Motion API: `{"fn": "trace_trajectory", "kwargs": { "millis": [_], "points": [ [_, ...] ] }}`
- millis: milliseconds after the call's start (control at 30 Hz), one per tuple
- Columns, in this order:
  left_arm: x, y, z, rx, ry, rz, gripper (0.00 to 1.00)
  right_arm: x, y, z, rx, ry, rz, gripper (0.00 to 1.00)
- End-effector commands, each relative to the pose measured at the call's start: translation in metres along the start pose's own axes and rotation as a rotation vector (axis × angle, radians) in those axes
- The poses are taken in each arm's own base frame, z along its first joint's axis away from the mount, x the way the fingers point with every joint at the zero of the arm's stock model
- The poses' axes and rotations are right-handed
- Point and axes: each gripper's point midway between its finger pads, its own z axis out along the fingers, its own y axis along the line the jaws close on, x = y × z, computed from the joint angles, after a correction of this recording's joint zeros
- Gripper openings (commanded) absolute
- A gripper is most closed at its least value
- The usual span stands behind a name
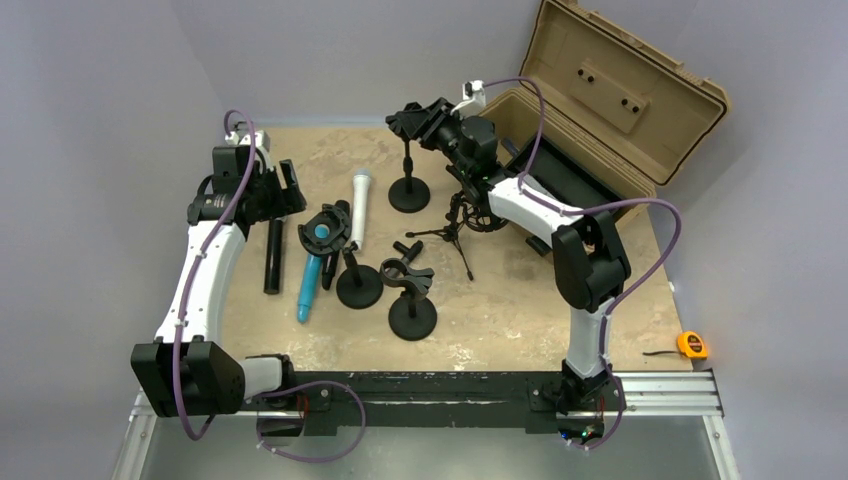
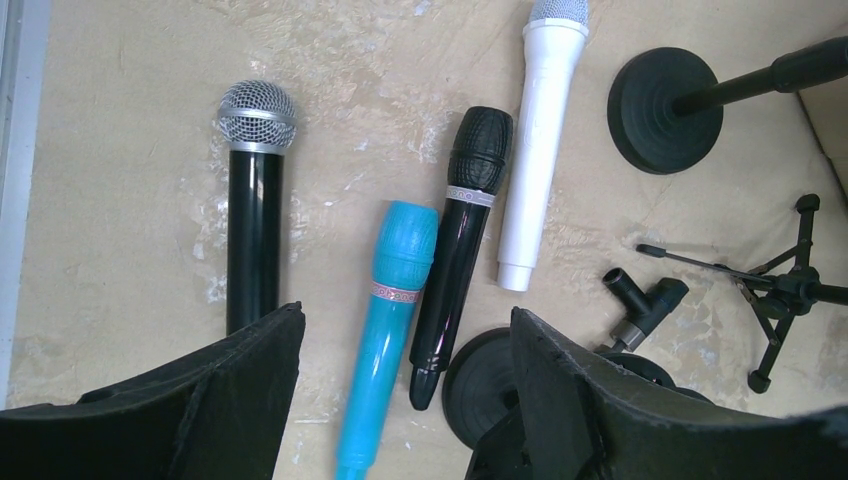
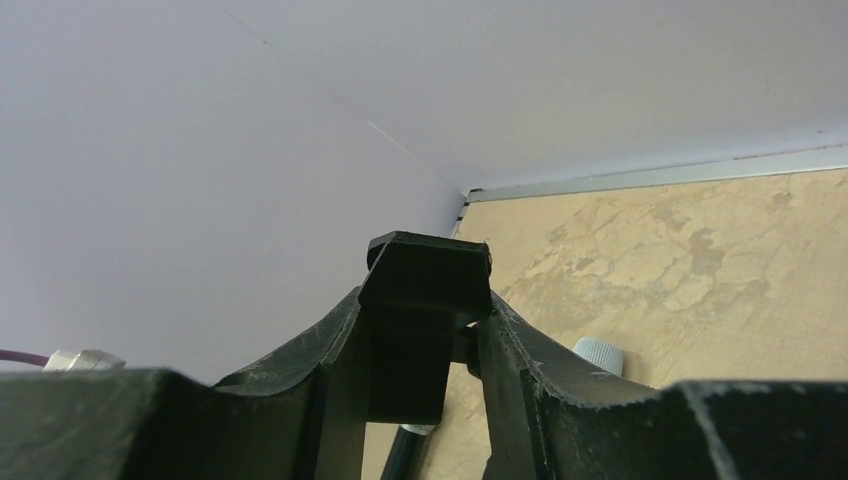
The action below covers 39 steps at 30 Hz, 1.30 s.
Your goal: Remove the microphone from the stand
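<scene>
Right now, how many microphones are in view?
4, all lying on the table, left to right in the left wrist view: black with silver grille, blue, all-black, white. Others may be hidden.

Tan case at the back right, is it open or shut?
Open. The tan case has its lid raised and leaning back, leaving its dark inside exposed.

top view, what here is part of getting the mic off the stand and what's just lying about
Job:
black round-base microphone stand, clip pinched by right fingers
teal plastic microphone
white microphone
glossy black microphone
black microphone with silver grille
(none clearly clipped in)

Lying about:
tan hard case
yellow tape measure
small black tripod
two spare black stands
</scene>
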Motion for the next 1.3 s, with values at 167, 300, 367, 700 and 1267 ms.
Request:
{"fn": "trace_trajectory", "kwargs": {
  "millis": [167, 300, 367, 700, 1267],
  "points": [
    [-0.011, -0.001, -0.004, 0.006, -0.059, -0.005, 0.73, 0.083, -0.109, -0.019, 0.276, 0.205, -0.058, 0.37],
    [-0.011, 0.0, -0.003, 0.005, -0.058, -0.004, 0.73, 0.085, -0.118, -0.02, 0.302, 0.199, -0.064, 0.38],
    [-0.011, 0.0, -0.003, 0.005, -0.059, -0.004, 0.73, 0.089, -0.125, -0.022, 0.317, 0.207, -0.062, 0.38],
    [-0.01, -0.001, -0.003, 0.011, -0.055, -0.004, 0.73, 0.105, -0.149, -0.029, 0.349, 0.236, -0.058, 0.39],
    [-0.01, 0.0, -0.002, 0.008, -0.055, -0.003, 0.73, 0.047, -0.075, 0.0, 0.173, 0.191, -0.174, 0.64]
  ]
}}
